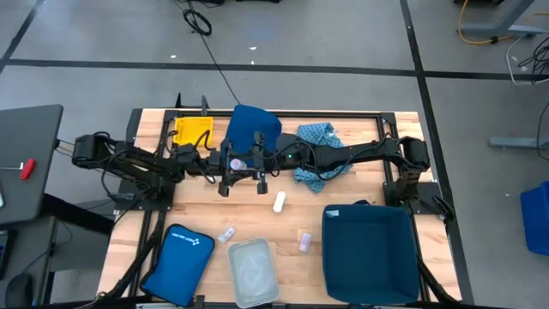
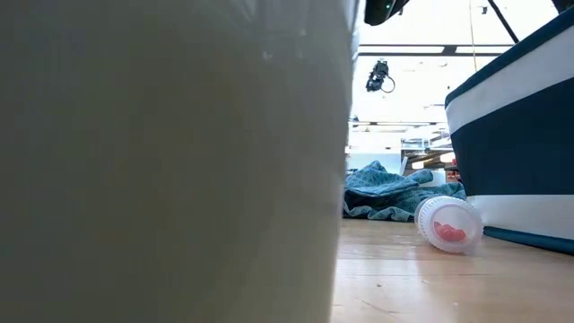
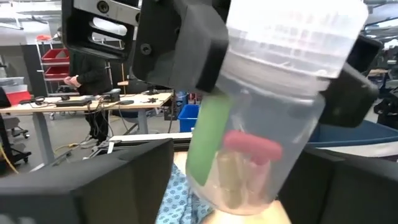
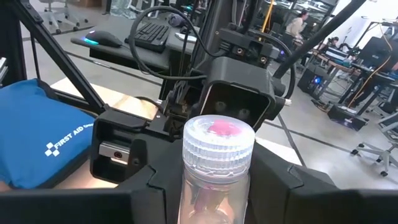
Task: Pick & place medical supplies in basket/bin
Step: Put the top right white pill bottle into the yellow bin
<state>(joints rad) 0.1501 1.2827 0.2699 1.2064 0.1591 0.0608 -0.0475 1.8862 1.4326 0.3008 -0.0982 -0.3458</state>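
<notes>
- A clear vial (image 4: 217, 168) with a ribbed white cap is held between the two grippers at upper centre of the high view, well above the table (image 1: 343, 215).
- The right gripper (image 4: 214, 186) is closed on the vial's body, cap end toward the left arm.
- The left gripper (image 3: 249, 180) is closing around the same vial; green, pink and tan contents are seen through the wall.
- A handover, or a cap twist, is judged to be in progress.
- The bin (image 1: 371, 253) is located at lower right of the high view, and a clear tray (image 1: 252, 270) at lower centre.
- Other supplies are noted on the table: a white roll (image 1: 279, 202) at centre, a small vial (image 1: 226, 233) and another vial (image 1: 304, 241) below it.
- Risk: release by one gripper before the other grip is secure would drop the vial, which could roll off.
- Risk: opposing pulls could loosen the cap and spill the contents.
</notes>
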